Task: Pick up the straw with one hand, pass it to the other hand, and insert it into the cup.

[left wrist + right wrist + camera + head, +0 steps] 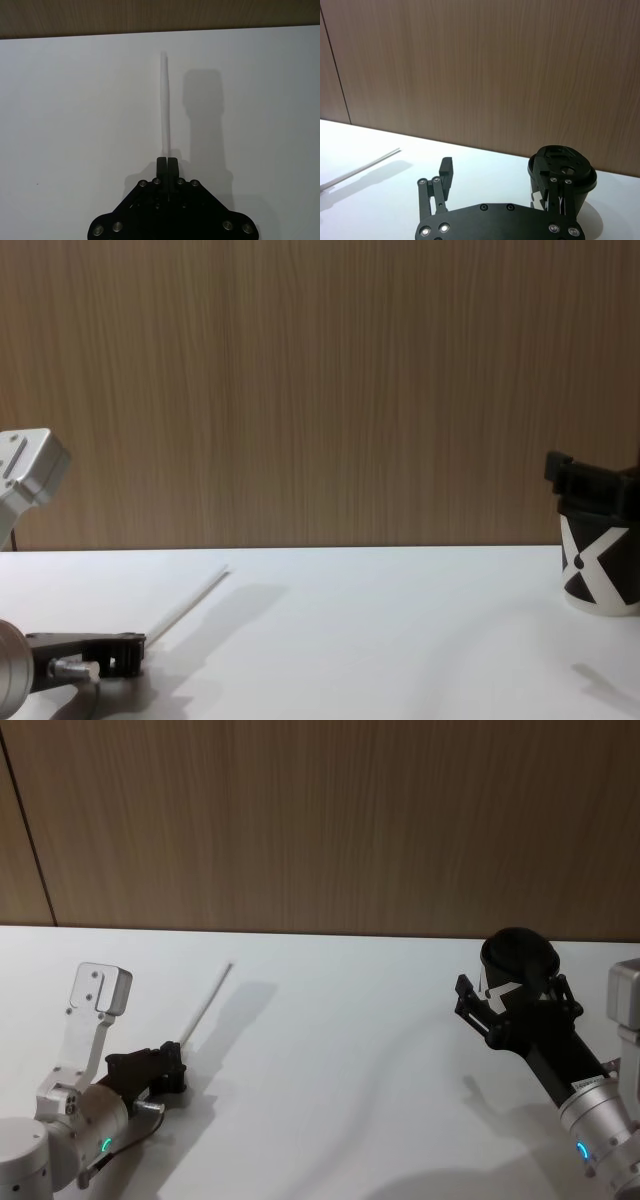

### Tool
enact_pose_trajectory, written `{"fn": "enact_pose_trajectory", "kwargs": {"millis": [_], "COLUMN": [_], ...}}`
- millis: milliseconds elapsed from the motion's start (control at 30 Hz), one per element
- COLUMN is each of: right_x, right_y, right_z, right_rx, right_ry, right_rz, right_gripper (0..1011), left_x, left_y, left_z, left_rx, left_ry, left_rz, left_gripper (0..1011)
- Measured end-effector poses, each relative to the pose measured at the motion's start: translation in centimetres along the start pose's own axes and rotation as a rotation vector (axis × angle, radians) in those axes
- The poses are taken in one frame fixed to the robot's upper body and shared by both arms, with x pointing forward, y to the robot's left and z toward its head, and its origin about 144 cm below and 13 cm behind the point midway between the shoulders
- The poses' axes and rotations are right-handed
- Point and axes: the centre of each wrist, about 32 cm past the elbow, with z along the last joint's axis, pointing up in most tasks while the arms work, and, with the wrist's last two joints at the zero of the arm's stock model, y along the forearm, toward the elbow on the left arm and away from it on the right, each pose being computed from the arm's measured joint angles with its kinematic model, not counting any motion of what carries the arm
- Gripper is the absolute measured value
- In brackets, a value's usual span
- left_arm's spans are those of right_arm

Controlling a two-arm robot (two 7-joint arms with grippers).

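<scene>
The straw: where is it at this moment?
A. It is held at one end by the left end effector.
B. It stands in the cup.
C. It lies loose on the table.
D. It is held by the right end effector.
A: in the left wrist view the left end effector is shut on one end of the straw, and the rest of the straw sticks out straight ahead of it.

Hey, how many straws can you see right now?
1. The straw is pinched at one end in the left gripper, on the robot's left, far from the cup.
</scene>
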Motion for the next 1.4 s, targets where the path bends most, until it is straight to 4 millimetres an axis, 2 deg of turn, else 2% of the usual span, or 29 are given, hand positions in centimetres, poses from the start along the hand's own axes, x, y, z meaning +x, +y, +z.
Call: {"fn": "enact_pose_trajectory", "kwargs": {"millis": [500,967,1400], "right_x": [0.0,0.0,0.0], "right_y": [0.0,0.0,0.0], "right_z": [0.0,0.0,0.0], "right_rx": [0.0,0.0,0.0], "right_ry": [0.0,0.0,0.0], "right_rz": [0.0,0.0,0.0], "right_gripper": [1001,1001,1001], "left_x": [0.0,0.2,0.4], "left_y": [0.1,0.7,1.5], "left_z": [-0.2,0.3,1.7], "left_rx": [-0.02,-0.172,-0.306], "left_ry": [-0.006,-0.043,-0.095], "left_rz": [-0.008,-0.092,-0.247], "left_gripper": [12,12,12]}}
